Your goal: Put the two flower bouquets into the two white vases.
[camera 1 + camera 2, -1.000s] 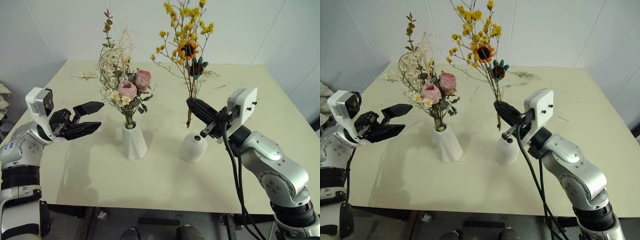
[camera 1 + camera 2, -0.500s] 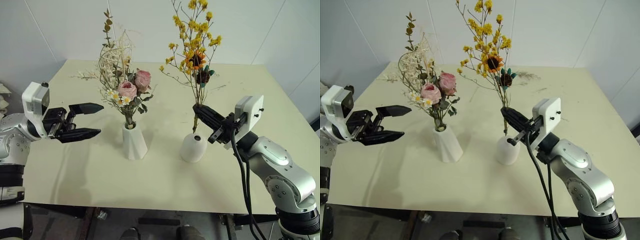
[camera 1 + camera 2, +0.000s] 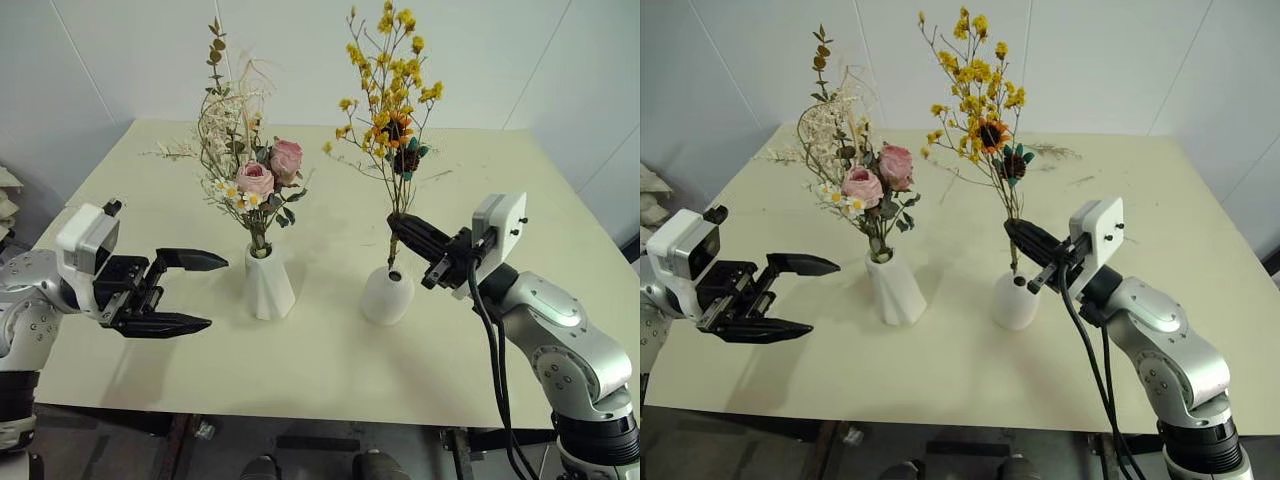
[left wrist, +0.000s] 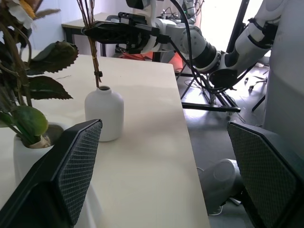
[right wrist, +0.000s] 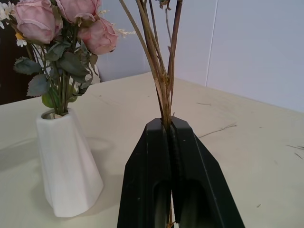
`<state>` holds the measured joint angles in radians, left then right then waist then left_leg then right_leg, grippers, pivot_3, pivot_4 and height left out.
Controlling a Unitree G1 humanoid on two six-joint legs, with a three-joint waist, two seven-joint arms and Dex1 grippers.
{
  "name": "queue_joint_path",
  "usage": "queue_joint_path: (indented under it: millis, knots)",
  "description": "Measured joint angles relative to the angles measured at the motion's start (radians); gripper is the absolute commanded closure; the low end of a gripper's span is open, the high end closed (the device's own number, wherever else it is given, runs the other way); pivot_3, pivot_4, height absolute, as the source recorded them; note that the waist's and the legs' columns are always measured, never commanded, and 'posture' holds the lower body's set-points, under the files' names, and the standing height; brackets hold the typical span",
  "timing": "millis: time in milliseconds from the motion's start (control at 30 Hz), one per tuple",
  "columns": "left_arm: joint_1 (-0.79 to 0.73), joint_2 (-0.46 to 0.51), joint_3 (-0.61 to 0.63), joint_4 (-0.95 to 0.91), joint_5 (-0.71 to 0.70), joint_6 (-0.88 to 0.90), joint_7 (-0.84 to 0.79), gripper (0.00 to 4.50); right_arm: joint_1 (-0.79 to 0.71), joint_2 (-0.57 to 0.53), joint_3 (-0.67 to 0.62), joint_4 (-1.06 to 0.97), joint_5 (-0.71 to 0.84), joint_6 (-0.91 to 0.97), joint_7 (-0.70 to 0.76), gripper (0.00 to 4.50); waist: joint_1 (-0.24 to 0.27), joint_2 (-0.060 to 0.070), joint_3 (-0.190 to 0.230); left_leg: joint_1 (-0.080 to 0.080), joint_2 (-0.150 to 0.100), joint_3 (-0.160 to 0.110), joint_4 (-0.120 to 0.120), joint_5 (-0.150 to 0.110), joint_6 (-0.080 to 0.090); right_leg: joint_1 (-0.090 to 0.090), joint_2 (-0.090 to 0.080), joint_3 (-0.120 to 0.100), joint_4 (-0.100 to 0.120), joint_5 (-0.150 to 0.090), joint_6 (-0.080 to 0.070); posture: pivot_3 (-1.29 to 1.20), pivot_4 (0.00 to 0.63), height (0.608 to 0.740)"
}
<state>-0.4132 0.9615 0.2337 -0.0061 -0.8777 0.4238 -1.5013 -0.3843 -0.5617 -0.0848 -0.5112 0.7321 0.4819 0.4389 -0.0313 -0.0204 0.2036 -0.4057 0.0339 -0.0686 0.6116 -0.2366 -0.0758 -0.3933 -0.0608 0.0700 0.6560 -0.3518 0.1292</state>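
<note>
The big bouquet (image 3: 255,175) of pink roses and daisies stands in the taller twisted white vase (image 3: 268,285). My right gripper (image 3: 398,225) is shut on the brown stems of the slim yellow bouquet (image 3: 392,85), holding it upright over the short rounded white vase (image 3: 387,295). The stem ends reach that vase's mouth (image 4: 103,88). In the right wrist view the fingers (image 5: 156,142) pinch the stems, with the twisted vase (image 5: 69,166) beside them. My left gripper (image 3: 218,291) hangs open and holds nothing, level, to the left of the twisted vase and apart from it.
Loose dried sprigs (image 3: 170,150) lie at the far left of the pale table (image 3: 330,370), and thin twigs (image 3: 437,175) at the far right. The left wrist view shows the table's edge (image 4: 190,142) with floor, stands and cables beyond it.
My left gripper moved toward the table's near side, still open. My right gripper shifted right and lowered the yellow bouquet until its stems met the short vase's mouth.
</note>
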Motion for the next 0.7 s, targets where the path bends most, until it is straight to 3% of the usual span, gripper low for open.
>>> queue_joint_path:
  millis: [700]
  knots:
    - [0.083, -0.058, 0.037, -0.11, 0.0, 0.044, 0.052, 0.0, 0.065, 0.019, -0.058, -0.062, 0.034, 0.006, 0.007, 4.48, 0.0, 0.0, 0.0, 0.0, 0.0, 0.0, 0.0, 0.0, 0.0, 0.0, 0.0, 0.0, -0.001, 0.0, 0.0, 0.0, 0.15, 0.74]
